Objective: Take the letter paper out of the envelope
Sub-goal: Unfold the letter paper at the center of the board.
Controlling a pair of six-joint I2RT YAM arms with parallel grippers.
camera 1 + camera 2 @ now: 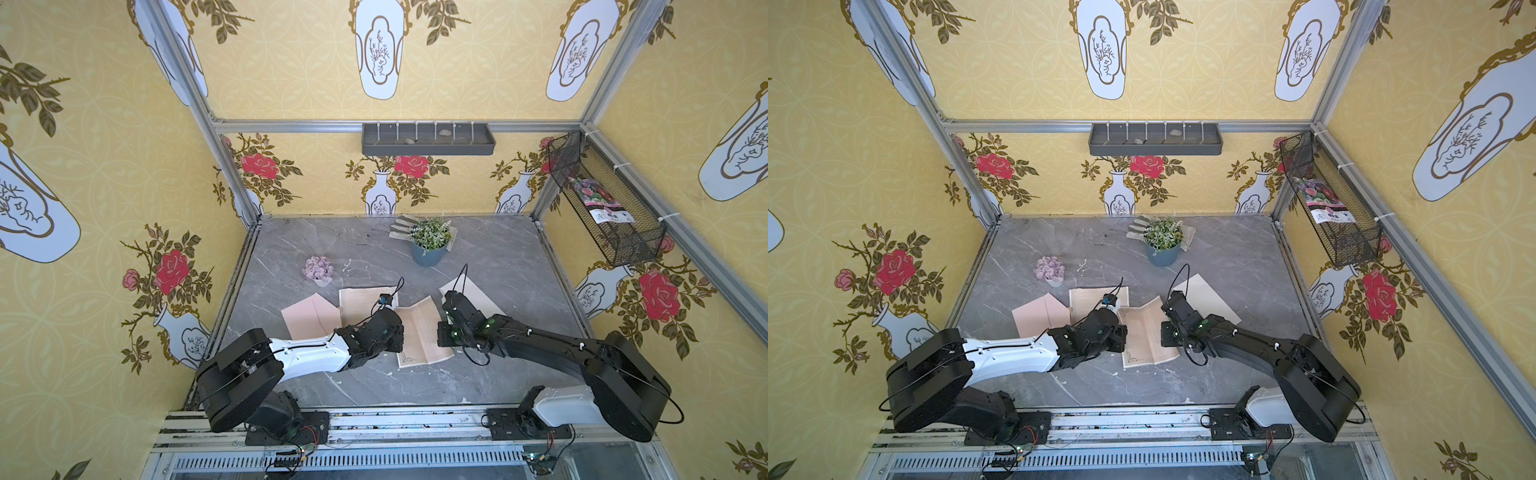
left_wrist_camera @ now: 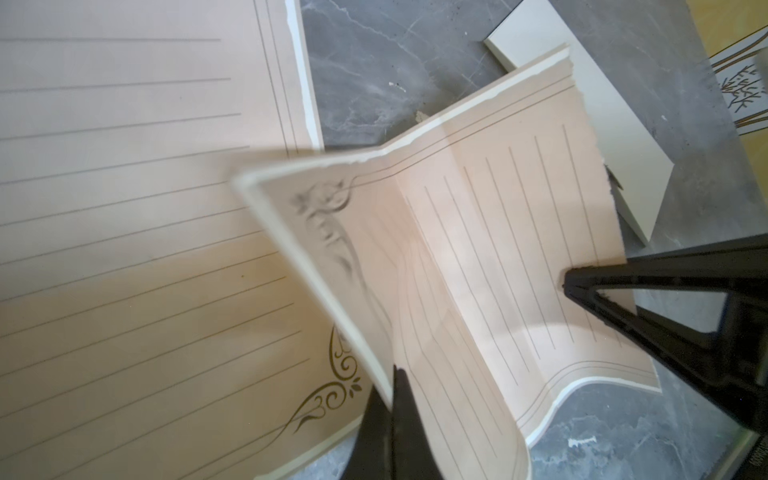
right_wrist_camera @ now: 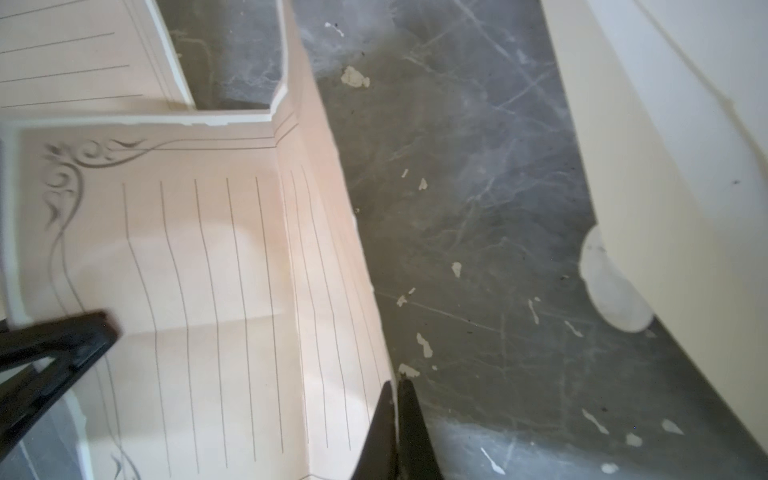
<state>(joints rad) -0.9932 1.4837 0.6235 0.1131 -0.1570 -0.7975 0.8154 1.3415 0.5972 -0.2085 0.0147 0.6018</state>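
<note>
A lined pink letter paper [image 1: 422, 332] with creases is stretched between my two grippers, out of any envelope. At its left edge my left gripper [image 1: 398, 334] is shut on it; the left wrist view shows the jaws [image 2: 392, 376] pinching the sheet's edge [image 2: 478, 249]. The right gripper [image 1: 441, 332] is shut on the opposite edge, and its jaws [image 3: 395, 384] clamp the paper [image 3: 216, 257]. A pink envelope [image 1: 309, 316] with its flap open lies to the left. A white envelope [image 1: 478, 297] lies right, under the right arm.
A second lined sheet [image 1: 361, 301] lies flat behind the left gripper. At the back stand a potted green plant [image 1: 430, 245], grey gloves [image 1: 401, 228] and a small pot of purple flowers [image 1: 318, 270]. A wire basket [image 1: 602, 199] hangs on the right wall.
</note>
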